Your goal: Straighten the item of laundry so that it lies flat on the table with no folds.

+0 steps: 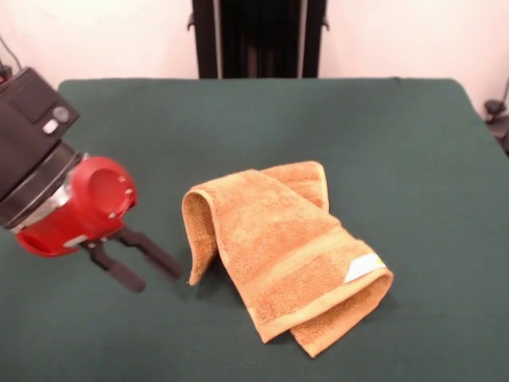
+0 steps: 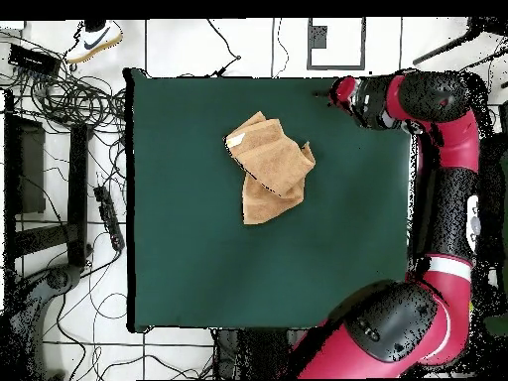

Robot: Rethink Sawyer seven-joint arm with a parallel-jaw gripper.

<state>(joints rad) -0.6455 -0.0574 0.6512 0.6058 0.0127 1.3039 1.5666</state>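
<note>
Two black fingers (image 1: 119, 270) of the gripper (image 1: 141, 265) stand apart with nothing between them, angled low over the table (image 1: 413, 143) and pointing toward the towel (image 1: 290, 251) without touching it. Behind them sits the red wrist housing (image 1: 75, 207), then a black arm segment (image 1: 28, 127) rising to the front view's left edge. The orange-tan towel lies near the table's middle, folded over itself, one edge curled up nearest the gripper, a woven band running across it. Its small white label (image 1: 363, 267) shows at one corner; no writing on it can be read. From overhead, the arm (image 2: 451, 149) curves along the table's side.
</note>
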